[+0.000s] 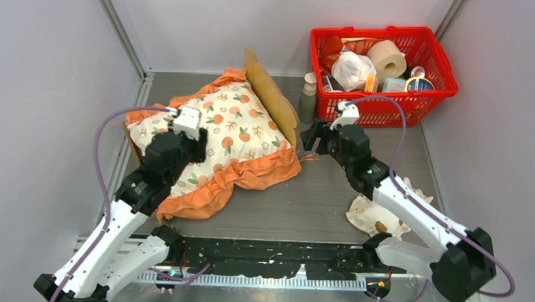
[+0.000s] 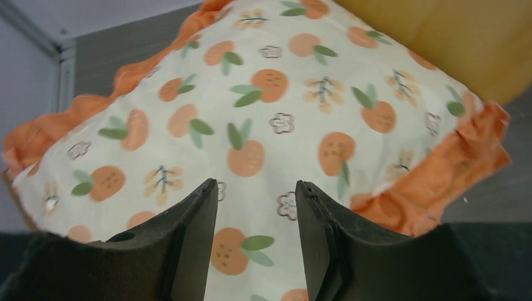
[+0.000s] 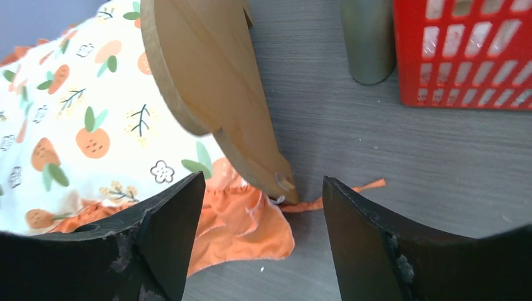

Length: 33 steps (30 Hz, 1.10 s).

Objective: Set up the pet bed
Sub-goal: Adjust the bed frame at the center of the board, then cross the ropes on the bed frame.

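Right gripper [image 3: 263, 180] released, jaws wide and empty, facing the lower headboard corner of the pet bed [image 3: 207, 81]. Left gripper [image 2: 256, 184] parted over the orange-print cushion [image 2: 263, 94] (which overhangs the frame, table's left). Recommend squaring the cushion inside the frame.

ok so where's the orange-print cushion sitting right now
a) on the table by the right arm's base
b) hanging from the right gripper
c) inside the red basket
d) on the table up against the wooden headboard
d: the cushion lies flat against the pet bed headboard, the right gripper is open and empty, and the red basket holds only small items.
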{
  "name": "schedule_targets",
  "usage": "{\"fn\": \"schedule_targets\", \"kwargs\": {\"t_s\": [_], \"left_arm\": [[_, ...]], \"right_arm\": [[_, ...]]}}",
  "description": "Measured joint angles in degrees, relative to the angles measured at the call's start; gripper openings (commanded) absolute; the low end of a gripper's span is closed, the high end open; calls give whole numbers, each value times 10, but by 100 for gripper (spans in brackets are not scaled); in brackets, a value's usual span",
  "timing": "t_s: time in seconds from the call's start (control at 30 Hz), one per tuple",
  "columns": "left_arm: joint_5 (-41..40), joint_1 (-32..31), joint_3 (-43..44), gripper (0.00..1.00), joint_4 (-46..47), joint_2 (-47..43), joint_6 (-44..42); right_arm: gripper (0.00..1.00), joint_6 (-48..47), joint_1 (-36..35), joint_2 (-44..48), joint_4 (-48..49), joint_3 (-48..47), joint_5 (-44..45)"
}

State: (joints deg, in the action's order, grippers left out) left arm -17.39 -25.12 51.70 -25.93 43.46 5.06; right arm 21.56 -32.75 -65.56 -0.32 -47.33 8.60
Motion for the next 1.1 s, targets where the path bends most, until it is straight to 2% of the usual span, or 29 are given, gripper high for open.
{"fn": "schedule_targets", "kwargs": {"t_s": [0.17, 0.2, 0.27, 0.4, 0.53, 0.63, 0.77, 0.83, 0.87, 0.93, 1.1], "left_arm": [[26, -136, -29, 59, 24, -6, -91], [31, -151, -29, 63, 27, -1, -102], [36, -170, -29, 81, 29, 9, -117], [56, -180, -29, 94, 29, 21, -133], [88, -180, -29, 99, 29, 23, -150], [101, -180, -29, 100, 28, 23, -159], [108, -180, -29, 96, 27, 31, -160], [111, -180, -31, 92, 31, 37, -163], [113, -181, -34, 89, 33, 38, -165], [117, -182, -48, 87, 40, 38, -177], [144, -191, -99, 83, 75, 43, -242]], "right_arm": [[75, 43, 7, 113, 60, 114, -25], [75, 54, 7, 126, 83, 147, -34], [76, 76, 7, 130, 122, 208, -55], [75, 105, 7, 71, 198, 298, -92], [71, 123, 7, -19, 271, 323, -115], [66, 142, 7, -113, 369, 323, -142], [56, 167, 7, -195, 465, 321, -168], [45, 179, 7, -226, 512, 320, -177], [30, 183, 7, -238, 533, 320, -179], [9, 191, 7, -251, 563, 318, -183], [5, 208, 7, -237, 598, 308, -193]]}}
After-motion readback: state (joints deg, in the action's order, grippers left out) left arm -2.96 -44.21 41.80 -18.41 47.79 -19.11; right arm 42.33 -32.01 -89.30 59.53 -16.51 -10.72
